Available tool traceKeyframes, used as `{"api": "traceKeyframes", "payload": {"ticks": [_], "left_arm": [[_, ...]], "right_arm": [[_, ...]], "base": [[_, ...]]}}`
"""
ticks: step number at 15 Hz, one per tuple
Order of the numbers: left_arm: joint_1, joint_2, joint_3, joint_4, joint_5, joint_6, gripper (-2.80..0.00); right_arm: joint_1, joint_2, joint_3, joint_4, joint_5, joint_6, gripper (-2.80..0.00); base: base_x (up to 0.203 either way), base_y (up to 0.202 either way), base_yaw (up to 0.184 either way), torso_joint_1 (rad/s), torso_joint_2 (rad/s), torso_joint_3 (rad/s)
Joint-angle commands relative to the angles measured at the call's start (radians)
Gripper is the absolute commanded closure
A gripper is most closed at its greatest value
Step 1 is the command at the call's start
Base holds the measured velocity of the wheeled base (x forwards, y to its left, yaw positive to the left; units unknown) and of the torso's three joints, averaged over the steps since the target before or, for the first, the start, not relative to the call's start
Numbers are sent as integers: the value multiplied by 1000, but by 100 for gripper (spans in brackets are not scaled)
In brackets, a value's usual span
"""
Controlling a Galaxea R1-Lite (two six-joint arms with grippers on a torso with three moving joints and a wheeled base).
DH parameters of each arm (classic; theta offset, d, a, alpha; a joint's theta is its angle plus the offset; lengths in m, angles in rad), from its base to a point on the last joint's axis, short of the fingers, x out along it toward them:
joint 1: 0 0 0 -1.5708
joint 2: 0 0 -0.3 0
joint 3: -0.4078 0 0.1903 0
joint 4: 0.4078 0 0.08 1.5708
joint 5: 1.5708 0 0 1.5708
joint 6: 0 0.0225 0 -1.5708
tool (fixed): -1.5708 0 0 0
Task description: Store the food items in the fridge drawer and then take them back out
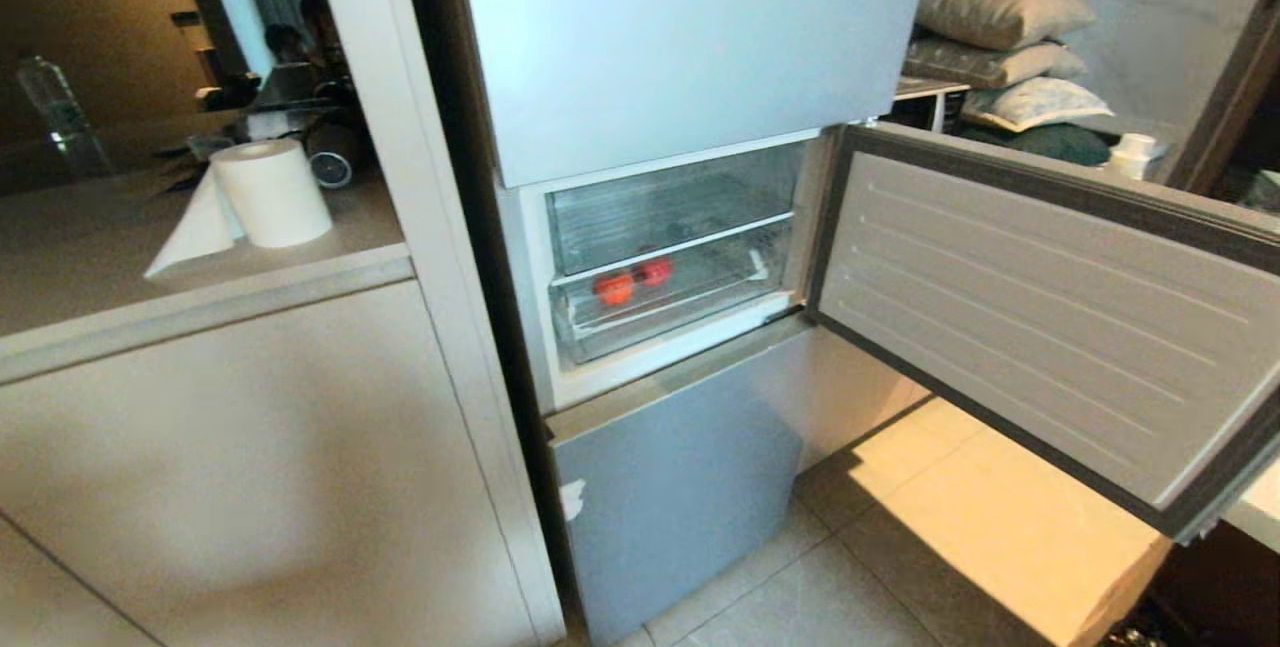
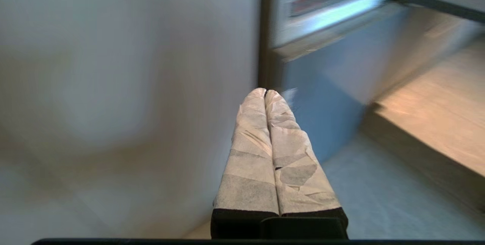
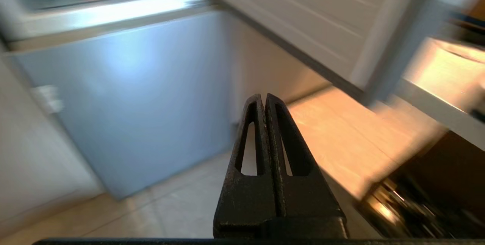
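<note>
Fruits, orange (image 1: pixel 614 288) and red (image 1: pixel 655 270), sit in the fridge drawer (image 1: pixel 668 312), so retrieval seems next, calling for an approach, since left gripper (image 2: pixel 266 92) and right gripper (image 3: pixel 264 97) hang low, both closed and empty.

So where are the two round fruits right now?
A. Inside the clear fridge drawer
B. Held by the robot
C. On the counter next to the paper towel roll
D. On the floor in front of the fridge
A. The head view shows the orange fruit and the red fruit sitting side by side inside the clear fridge drawer, to the left of the open fridge door.
</note>
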Motion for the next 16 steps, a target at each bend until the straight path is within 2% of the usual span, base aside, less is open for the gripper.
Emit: {"api": "traceKeyframes", "payload": {"ticks": [1,7,10,12,14,16], "left_arm": [[0,0,0,1,0,0,0],[0,0,0,1,0,0,0],[0,0,0,-1,0,0,0],[0,0,0,-1,0,0,0],[0,0,0,-1,0,0,0],[0,0,0,-1,0,0,0]], "right_arm": [[-1,3,0,0,-2,4,0],[0,3,0,-2,-6,16,0],[2,3,0,-3,-8,38,0],[5,5,0,-4,-8,25,0],[3,79,-24,-31,-18,47,0],[-12,268,-84,-101,-55,137,0]], "base": [[3,6,-179,-2,-2,7],[1,9,-157,4,1,2],[0,2,-20,2,1,1],[0,0,0,0,0,0],[0,0,0,0,0,0],[0,0,0,0,0,0]]}}
